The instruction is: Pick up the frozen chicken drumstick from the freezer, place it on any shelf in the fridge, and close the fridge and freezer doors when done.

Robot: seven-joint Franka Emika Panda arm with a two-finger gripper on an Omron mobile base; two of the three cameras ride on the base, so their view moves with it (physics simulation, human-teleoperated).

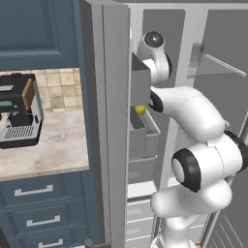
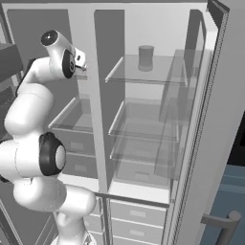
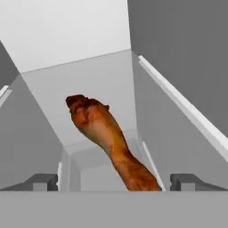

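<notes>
Gripper [image 3: 114, 181]: standing wide open in the hand view, the two dark fingertips [image 3: 42, 181] showing far apart at the lower left and lower right, holding nothing. Frozen chicken drumstick [image 3: 109, 142]: lying directly ahead of the gripper, between the two tips, its thin end running down toward the bottom of the hand view and its knobbly thick end pointing away and slightly left; long axis running roughly along the line of approach, tilted a little, so the jaws are appearing to straddle it across its narrow width. Whether the tips are touching it cannot be told. Appearance: orange-brown with a reddish tint, lumpy, broad at the far end and tapering near. Location: resting on a see-through shelf of a freezer [image 1: 140, 135] compartment, walled on both sides, a white back wall beyond. Arm: reaching into the narrower compartment in the left base view. Yellow ball [image 1: 140, 110]: sitting just beside the arm there. Fridge [image 2: 143, 119]: standing open alongside, a grey cylinder [image 2: 146, 58] on its upper shelf.
</notes>
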